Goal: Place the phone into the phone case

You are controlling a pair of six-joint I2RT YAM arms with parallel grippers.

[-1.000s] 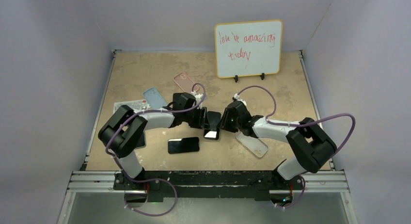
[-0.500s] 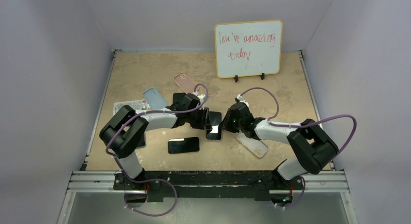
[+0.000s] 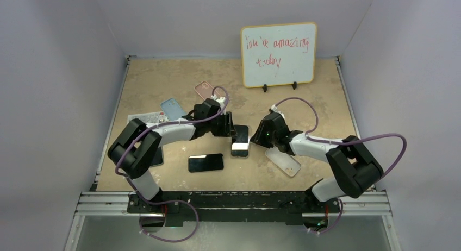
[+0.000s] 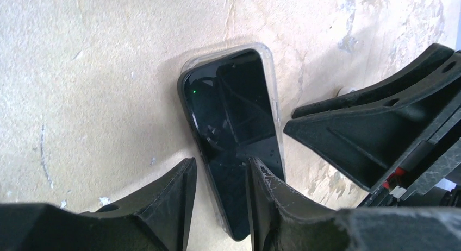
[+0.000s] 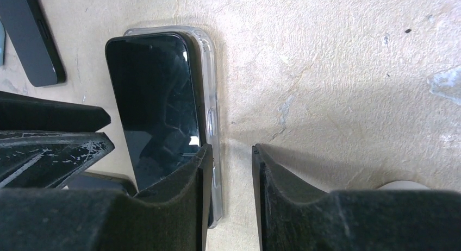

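We've backed left gripper (image 4: pixel 220 168) and right gripper (image 5: pixel 231 153), both slightly parted, off the phone (image 3: pixel 240 142), not yet seated in its case (image 5: pixel 209 61).

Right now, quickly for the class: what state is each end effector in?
Left end effector: narrowly open, gripping nothing, above the black glass phone.
Right end effector: narrowly open, gripping nothing.

The left arm (image 3: pixel 168 132) and right arm (image 3: pixel 312 146) are bent inward toward the frame's centre. The left gripper (image 4: pixel 219 172) and right gripper (image 5: pixel 231 156) are held low, jaws narrowly parted.
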